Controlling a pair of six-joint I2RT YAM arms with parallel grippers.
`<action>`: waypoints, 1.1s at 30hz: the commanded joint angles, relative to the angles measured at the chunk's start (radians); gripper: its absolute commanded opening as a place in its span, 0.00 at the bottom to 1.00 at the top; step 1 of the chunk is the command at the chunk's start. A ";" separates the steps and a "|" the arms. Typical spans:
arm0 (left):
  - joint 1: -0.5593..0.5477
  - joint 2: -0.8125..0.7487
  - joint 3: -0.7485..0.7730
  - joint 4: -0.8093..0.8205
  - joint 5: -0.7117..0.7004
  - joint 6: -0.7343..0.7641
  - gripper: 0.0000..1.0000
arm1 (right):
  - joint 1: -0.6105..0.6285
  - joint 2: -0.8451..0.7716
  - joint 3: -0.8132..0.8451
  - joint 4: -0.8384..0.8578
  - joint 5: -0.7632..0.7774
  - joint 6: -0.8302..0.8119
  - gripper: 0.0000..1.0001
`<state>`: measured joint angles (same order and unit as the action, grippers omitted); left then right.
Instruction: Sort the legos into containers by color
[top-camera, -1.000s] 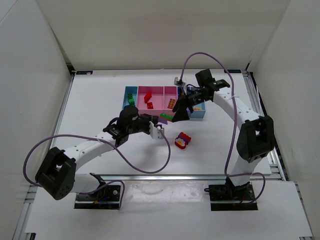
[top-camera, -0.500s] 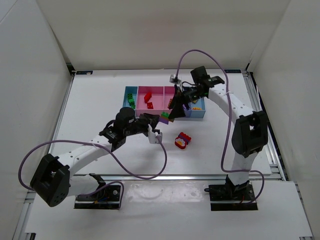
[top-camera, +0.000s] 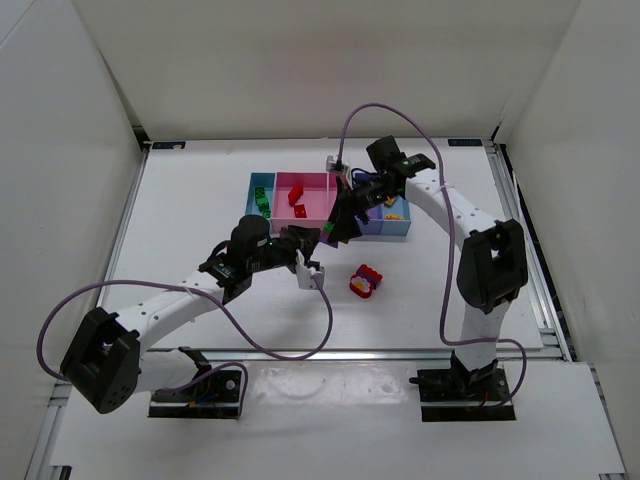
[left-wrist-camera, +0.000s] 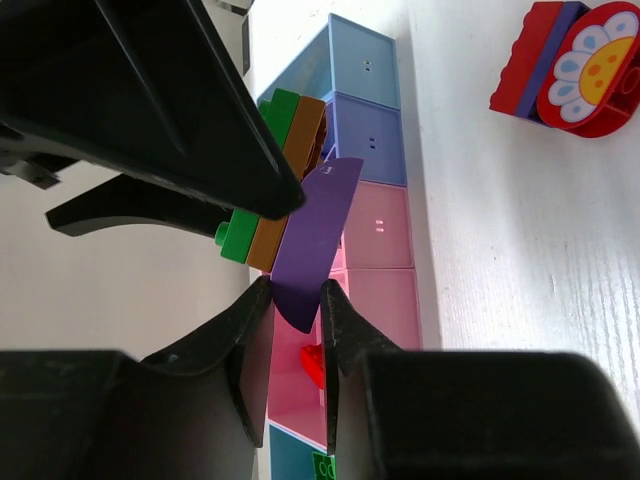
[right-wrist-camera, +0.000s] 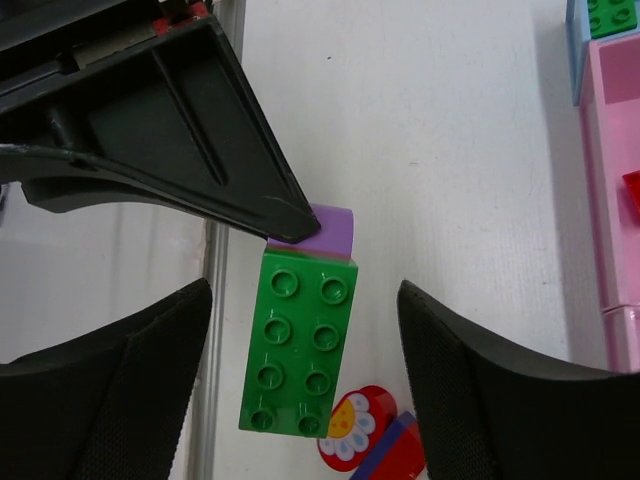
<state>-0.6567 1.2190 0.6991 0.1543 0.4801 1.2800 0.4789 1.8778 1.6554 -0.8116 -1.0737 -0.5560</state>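
Observation:
My left gripper (top-camera: 318, 248) is shut on the lower end of a purple lego (left-wrist-camera: 312, 235) and holds it off the table in front of the containers (top-camera: 318, 203). An orange lego (left-wrist-camera: 290, 180) and a green lego (right-wrist-camera: 300, 345) are stuck to it as one stack (top-camera: 328, 233). In its own wrist view the left gripper (left-wrist-camera: 296, 295) pinches the purple piece. My right gripper (right-wrist-camera: 305, 380) is open, its fingers either side of the green lego without touching it; it also shows in the top view (top-camera: 346, 222).
A red piece with a flower face (top-camera: 366, 281) lies on the table right of the stack. The bins hold green legos (top-camera: 262, 200), red legos (top-camera: 297, 200) and orange ones (top-camera: 395, 212). A pink bin wall (right-wrist-camera: 610, 200) is at the right wrist view's edge.
My right gripper has moved slightly left beside the stack. My left gripper has shifted slightly, still holding the purple lego.

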 joint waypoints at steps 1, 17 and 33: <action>-0.004 -0.015 -0.007 0.031 0.022 0.016 0.10 | 0.006 0.017 0.038 -0.006 -0.026 0.004 0.76; -0.004 -0.032 -0.078 0.037 0.063 0.108 0.10 | 0.004 0.011 0.049 0.000 -0.046 0.018 0.22; -0.006 -0.032 -0.072 -0.022 0.124 0.133 0.10 | -0.049 -0.025 0.041 0.022 -0.046 0.042 0.11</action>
<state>-0.6552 1.2091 0.6407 0.2024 0.5220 1.4025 0.4622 1.9026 1.6554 -0.8196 -1.0988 -0.5243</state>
